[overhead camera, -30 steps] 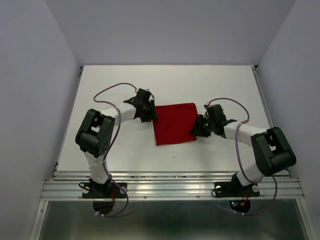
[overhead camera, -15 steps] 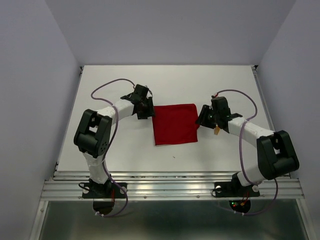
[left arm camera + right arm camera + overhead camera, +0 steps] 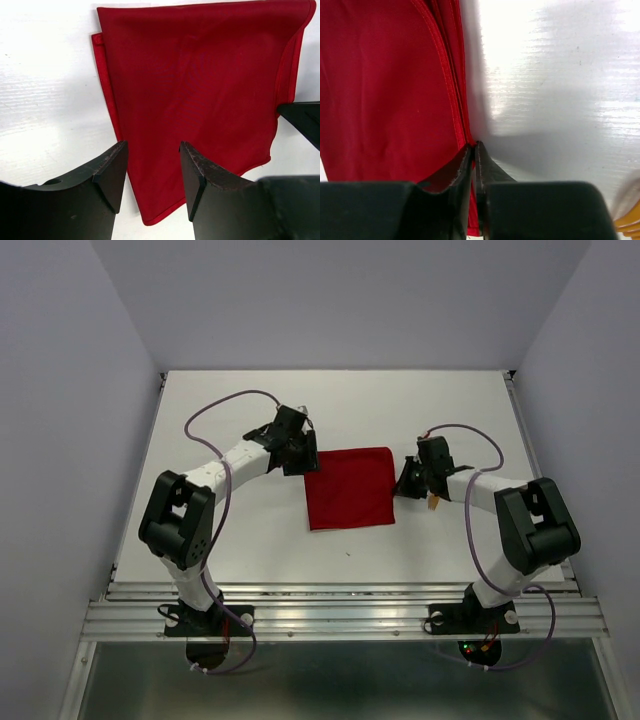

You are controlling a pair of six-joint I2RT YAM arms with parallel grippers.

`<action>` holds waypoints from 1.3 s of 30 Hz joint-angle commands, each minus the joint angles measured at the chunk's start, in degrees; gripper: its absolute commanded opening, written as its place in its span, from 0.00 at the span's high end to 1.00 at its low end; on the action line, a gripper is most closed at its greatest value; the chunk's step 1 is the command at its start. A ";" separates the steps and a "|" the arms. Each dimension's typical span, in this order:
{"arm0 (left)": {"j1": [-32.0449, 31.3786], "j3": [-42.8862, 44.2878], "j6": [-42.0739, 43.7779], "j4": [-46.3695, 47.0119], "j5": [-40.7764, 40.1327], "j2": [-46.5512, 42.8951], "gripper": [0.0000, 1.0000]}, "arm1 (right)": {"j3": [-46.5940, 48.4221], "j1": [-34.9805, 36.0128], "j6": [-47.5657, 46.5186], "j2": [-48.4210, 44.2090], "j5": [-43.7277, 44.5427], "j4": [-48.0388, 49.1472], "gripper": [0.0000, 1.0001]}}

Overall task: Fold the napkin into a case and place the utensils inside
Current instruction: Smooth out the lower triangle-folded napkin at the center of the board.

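The red napkin [image 3: 348, 487] lies folded flat in the middle of the table, its layered hems along the right side [image 3: 451, 85]. My right gripper [image 3: 408, 483] sits at that right edge, its jaws pressed together on the red hem [image 3: 474, 146]. My left gripper [image 3: 300, 455] hovers over the napkin's upper-left corner, open, with the cloth [image 3: 200, 75] below and ahead of its fingers [image 3: 112, 170] and nothing between them. One of the orange utensils [image 3: 434, 503] peeks out under the right wrist, and shows as an orange tip [image 3: 629, 222] in the right wrist view.
The white table [image 3: 250, 530] is bounded by grey walls on three sides and a metal rail [image 3: 340, 615] at the near edge. The right gripper's dark body [image 3: 302, 120] shows past the napkin in the left wrist view.
The right gripper shifted along the napkin's right edge and then closed on the hem. The left gripper moved up, over the napkin's corner, staying open.
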 commanded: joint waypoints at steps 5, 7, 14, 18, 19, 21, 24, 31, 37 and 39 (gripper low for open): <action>-2.18 3.19 1.04 -2.45 -0.28 -0.13 0.44 | -6.70 -0.28 2.98 -1.23 -5.66 9.32 0.95; -2.63 3.46 1.22 -2.36 -0.55 0.05 0.44 | -8.72 -0.28 3.60 -3.68 -5.92 10.11 0.93; -2.72 6.71 2.18 -3.77 -2.39 3.74 0.44 | -8.73 -0.28 1.76 -10.10 -2.86 4.94 0.50; -2.98 6.54 2.54 -3.68 -1.60 3.13 0.44 | -6.81 -0.28 0.27 -12.04 2.42 2.29 0.44; -3.07 6.54 2.54 -3.77 -1.78 2.95 0.44 | -6.28 -0.28 0.09 -11.61 2.42 1.60 0.44; -3.50 6.27 2.45 -3.77 -1.87 2.69 0.44 | -5.40 -0.28 -0.17 -11.08 -0.71 1.06 0.46; -3.42 5.75 1.75 -3.77 -2.66 2.16 0.44 | -6.88 -0.28 0.17 -11.34 -4.94 2.29 0.46; -3.51 6.27 1.31 -3.85 -2.66 1.46 0.44 | -15.40 1.66 2.28 -15.90 -12.86 5.72 0.39; -3.42 6.97 1.66 -3.94 -3.36 2.25 0.44 | -18.75 2.89 2.55 -14.60 -17.35 10.20 0.47; -3.07 6.97 1.83 -4.12 -3.54 2.86 0.44 | -17.79 4.64 2.29 -13.63 -16.65 10.47 0.53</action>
